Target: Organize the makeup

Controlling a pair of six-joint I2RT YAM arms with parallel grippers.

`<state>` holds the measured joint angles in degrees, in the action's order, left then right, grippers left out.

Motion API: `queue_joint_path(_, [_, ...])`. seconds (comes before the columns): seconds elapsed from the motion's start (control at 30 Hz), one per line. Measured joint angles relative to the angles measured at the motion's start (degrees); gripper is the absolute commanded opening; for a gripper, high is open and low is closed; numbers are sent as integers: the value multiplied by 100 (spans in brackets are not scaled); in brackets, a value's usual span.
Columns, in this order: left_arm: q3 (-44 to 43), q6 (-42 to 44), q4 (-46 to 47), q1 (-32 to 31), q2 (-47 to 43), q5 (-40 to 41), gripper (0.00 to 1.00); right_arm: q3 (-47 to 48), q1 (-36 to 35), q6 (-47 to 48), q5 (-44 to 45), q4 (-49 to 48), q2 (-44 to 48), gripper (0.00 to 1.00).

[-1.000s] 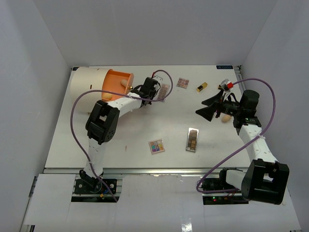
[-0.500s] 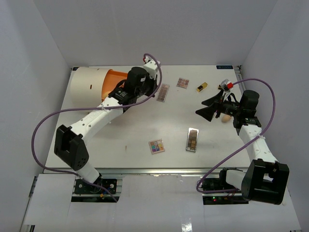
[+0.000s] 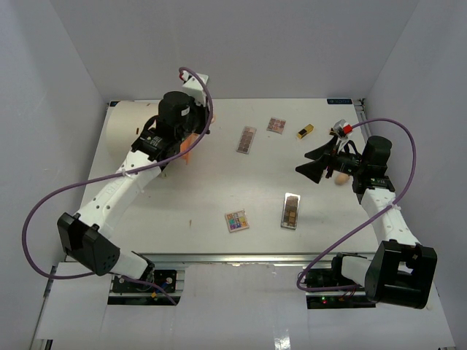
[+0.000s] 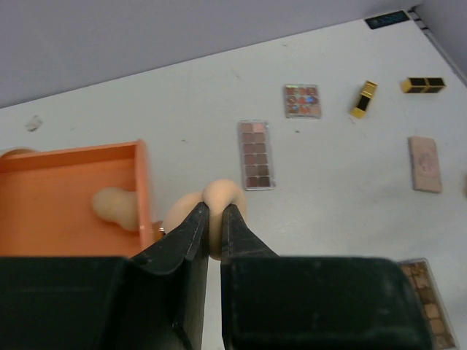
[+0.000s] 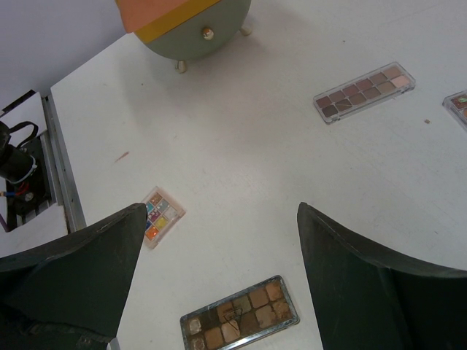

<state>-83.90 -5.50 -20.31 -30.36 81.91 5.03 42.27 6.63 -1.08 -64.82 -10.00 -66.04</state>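
White tabletop [image 3: 219,182] boxed in by pale grey walls [image 3: 219,44], palettes [image 3: 246,139] scattered; left pincer [image 4: 215,211] pinches a tan sponge [image 4: 221,191], right pincer [image 5: 221,208] gapes wide.

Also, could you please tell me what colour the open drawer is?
The drawer is orange, clearest in the left wrist view.
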Motion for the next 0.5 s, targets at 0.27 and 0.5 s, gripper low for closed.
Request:
queue_joint_path(0.27, [-186, 161, -250, 630, 11, 552, 7, -2, 0, 0, -1, 0, 0, 90])
queue_joint_path(0.5, [-189, 314, -280, 912, 161, 917, 27, -7, 0, 0, 11, 0, 0, 90])
